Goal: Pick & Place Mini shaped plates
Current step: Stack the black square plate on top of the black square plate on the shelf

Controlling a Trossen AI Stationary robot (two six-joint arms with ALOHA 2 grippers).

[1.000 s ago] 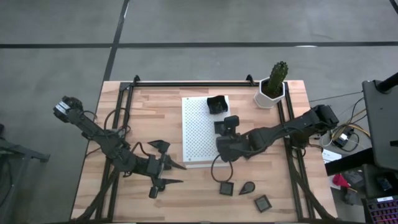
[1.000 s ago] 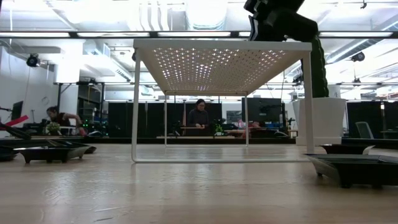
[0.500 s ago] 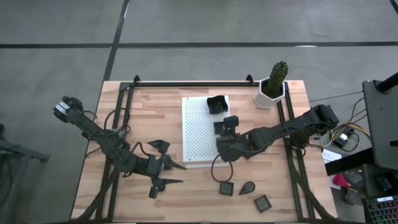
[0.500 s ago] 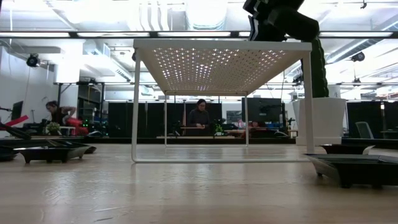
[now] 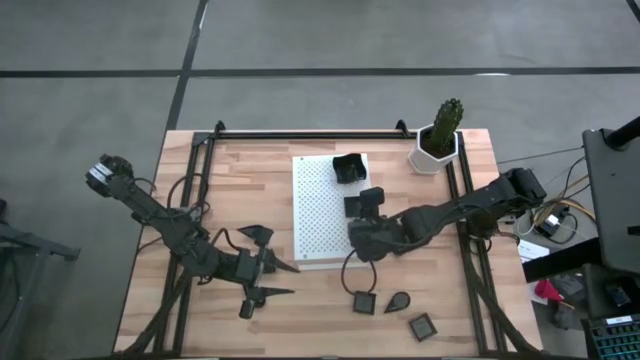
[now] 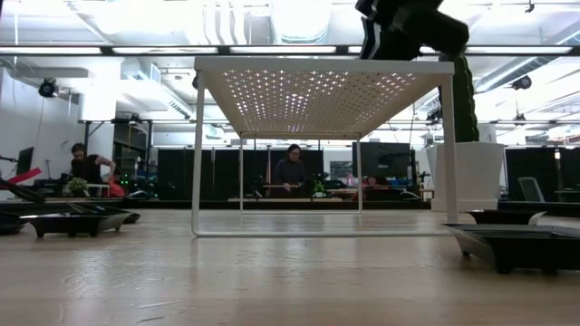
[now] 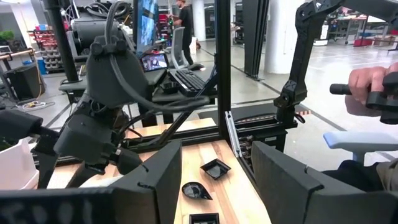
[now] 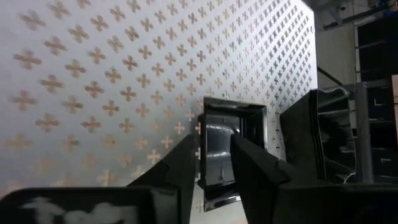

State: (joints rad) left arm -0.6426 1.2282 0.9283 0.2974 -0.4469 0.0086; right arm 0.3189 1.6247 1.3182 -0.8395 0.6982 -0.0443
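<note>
the right arm reaches in from the table's right side, elbow bent, wrist turned down, its right gripper low with the fingers slightly parted. the left arm stretches from the far left corner toward the table's front, its left gripper spread open, fingers well apart.

A robotics lab: a concrete floor, black frame rigs, monitors, people at benches.

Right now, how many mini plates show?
6 plates: two on the white board, one beside the left gripper, three on the wood near the right arm; arms may hide more.
</note>
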